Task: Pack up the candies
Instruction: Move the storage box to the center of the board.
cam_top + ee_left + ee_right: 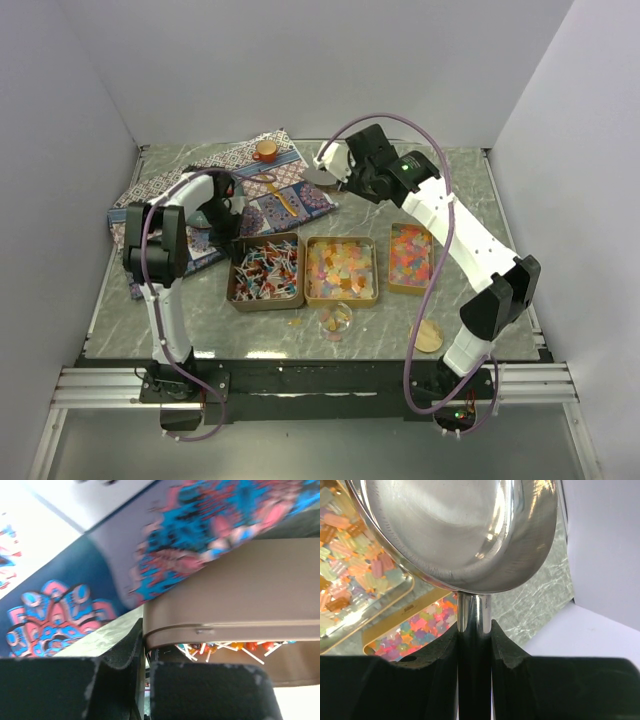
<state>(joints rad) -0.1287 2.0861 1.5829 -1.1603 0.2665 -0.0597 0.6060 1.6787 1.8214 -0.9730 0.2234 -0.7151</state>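
On a marble table (500, 200) walled on three sides, candies (342, 268) fill three tins (342, 301) mid-table; behind them the right gripper (343, 172) clamps a scoop (320, 176), and the left gripper (230, 238), at their left end, has an unreadable grip.

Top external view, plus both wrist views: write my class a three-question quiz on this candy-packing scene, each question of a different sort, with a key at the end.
1. True or false: the right claw is shut on the handle of a metal scoop.
2. What fills the middle tin? A) pale yellow-orange squares; B) coins; C) nothing.
3. How many gold tins stand in the row?
Key: 1 true; 2 A; 3 three.
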